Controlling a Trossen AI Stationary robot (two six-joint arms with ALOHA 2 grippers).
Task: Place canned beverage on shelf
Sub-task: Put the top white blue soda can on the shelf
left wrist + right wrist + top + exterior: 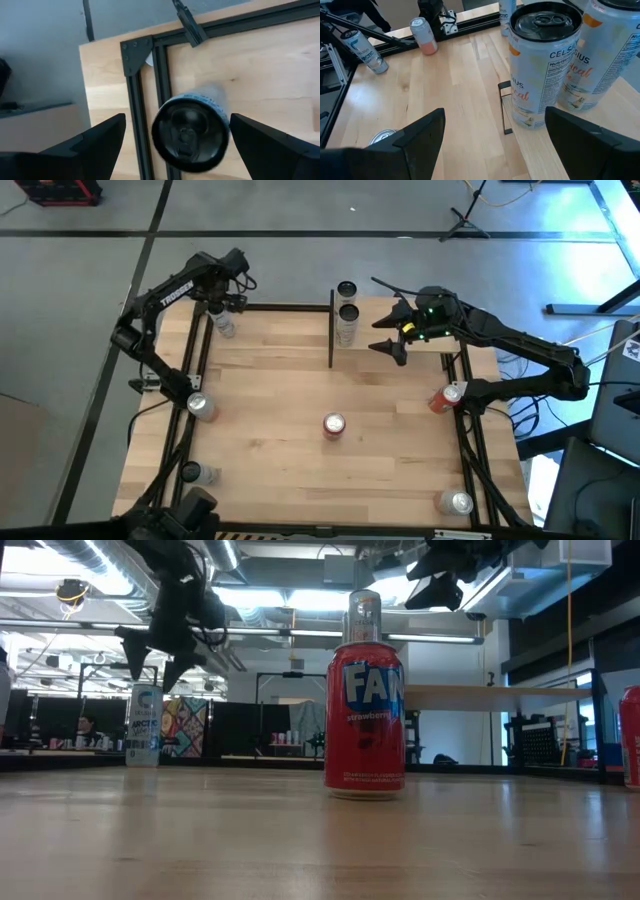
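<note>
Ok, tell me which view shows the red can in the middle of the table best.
The low view: the red can stands upright, close, label readable. The high view shows only its top. The right wrist view may catch its top at the lower edge, unclear. The left wrist view misses it.

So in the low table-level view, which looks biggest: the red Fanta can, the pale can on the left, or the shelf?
1. Red Fanta can, though it is nearest the camera.
2. Shelf, a long thin strip.
3. Pale can, farther back.
</note>
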